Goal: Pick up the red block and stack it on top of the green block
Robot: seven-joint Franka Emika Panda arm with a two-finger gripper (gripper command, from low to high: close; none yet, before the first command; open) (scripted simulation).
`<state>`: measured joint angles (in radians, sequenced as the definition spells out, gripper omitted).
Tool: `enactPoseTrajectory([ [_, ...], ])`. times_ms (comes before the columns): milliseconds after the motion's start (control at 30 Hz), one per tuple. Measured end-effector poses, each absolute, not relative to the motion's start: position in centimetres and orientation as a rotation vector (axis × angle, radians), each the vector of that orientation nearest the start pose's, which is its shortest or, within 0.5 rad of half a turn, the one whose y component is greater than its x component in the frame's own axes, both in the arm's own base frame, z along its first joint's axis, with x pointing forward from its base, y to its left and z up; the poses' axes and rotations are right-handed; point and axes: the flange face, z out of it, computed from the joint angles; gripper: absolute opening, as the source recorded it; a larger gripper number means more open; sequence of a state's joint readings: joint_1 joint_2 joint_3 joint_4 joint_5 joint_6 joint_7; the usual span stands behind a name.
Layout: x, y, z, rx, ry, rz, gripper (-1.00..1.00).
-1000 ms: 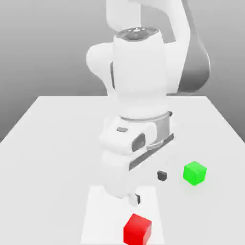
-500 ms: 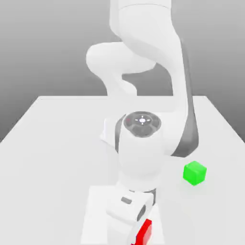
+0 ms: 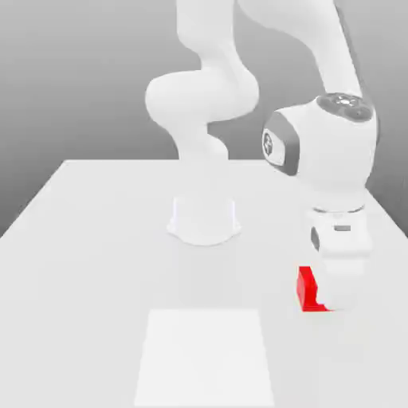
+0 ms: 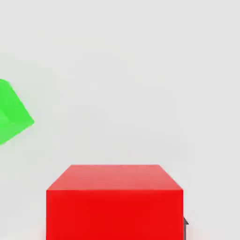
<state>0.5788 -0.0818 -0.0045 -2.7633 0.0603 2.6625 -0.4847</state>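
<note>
Now the gripper [image 3: 323, 301] grasps the red block [image 3: 307, 288]; green block [image 4: 11, 112] lies apart.

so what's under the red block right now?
Bare table in the hand view; the green block sits off to one side. In the exterior view the arm hides whatever lies beneath the red block.

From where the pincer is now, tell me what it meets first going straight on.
Probably bare table. The red block sits at the pincer, and the green block lies off to one side of that line, though depth is unclear.
</note>
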Motion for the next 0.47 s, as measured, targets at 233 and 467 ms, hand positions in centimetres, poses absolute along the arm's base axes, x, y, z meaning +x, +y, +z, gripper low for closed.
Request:
enactPoseTrajectory([
  [233,25.4,23.5,22.1,-2.512,-1.883,0.004,-1.0],
  [467,25.2,23.4,18.1,-2.511,-1.888,0.003,1.0],
])
